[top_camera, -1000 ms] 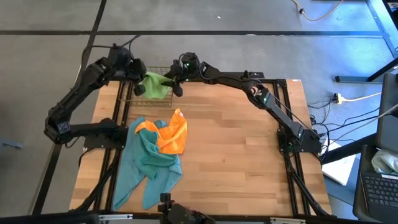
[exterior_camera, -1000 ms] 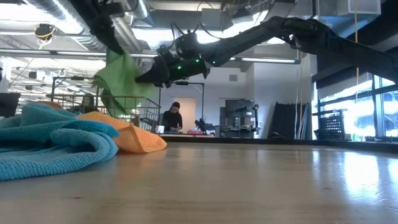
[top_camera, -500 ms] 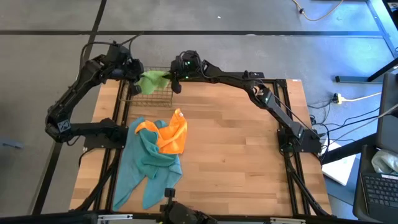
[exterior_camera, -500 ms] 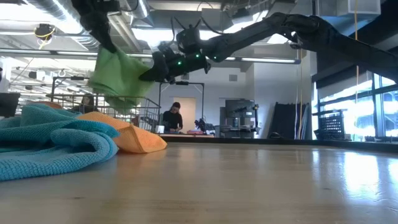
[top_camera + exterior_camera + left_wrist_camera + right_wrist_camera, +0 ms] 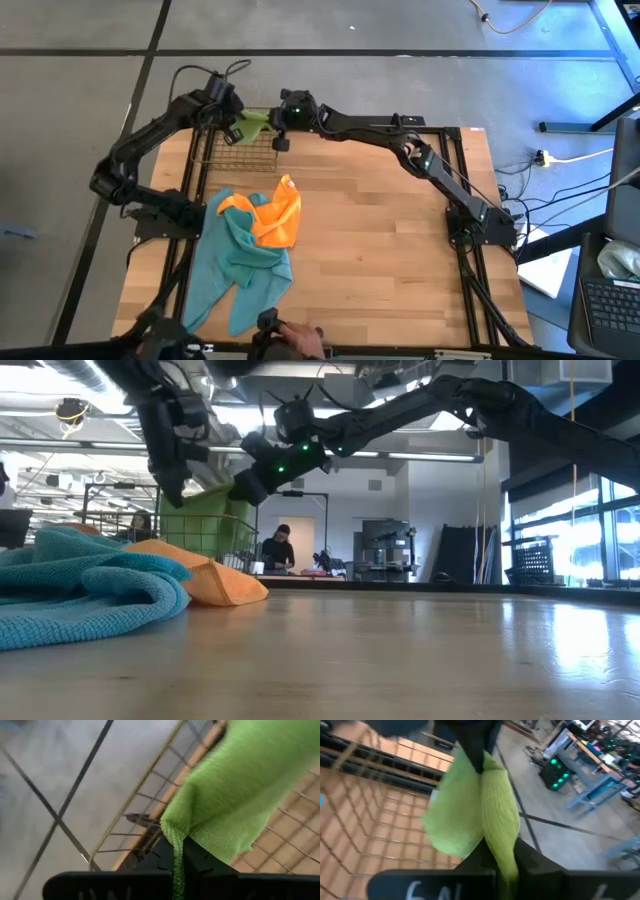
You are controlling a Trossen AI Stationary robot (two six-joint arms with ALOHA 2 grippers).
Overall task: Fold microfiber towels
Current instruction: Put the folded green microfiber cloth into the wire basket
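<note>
The lime green towel [image 5: 254,121] hangs over the wire basket [image 5: 236,152] at the table's far left corner, stretched between my two grippers. My left gripper [image 5: 233,117] is shut on its left end and my right gripper [image 5: 274,119] on its right end. In the low view the green towel [image 5: 205,525] sags down behind the basket's wires. The orange towel [image 5: 276,214] lies crumpled on a heap of teal towels [image 5: 240,262] on the table's left half. My left gripper pinches a bunched fold of the green towel [image 5: 176,841] between its two fingers, coming down at a slant from the left. The cloth runs away from the fingers over the basket, clear of the table. My right gripper pinches a gathered fold at the towel's other end [image 5: 499,851] between its two fingers, reaching nearly level from the table's right. The cloth hangs slack between it and the left gripper's fingers [image 5: 470,742].
The basket's [image 5: 215,540] wire walls stand right under both grippers. The table [image 5: 390,230] shows bare wood on its middle and right. A person's hand [image 5: 300,338] shows at the near edge. Another person [image 5: 277,550] stands far back in the room.
My left gripper has gone down and toward the far edge with the green towel's end, tipping more steeply. The towel has sunk from above the basket's rim to hang down among its wires. My right gripper has stayed in place and rolled at the wrist.
</note>
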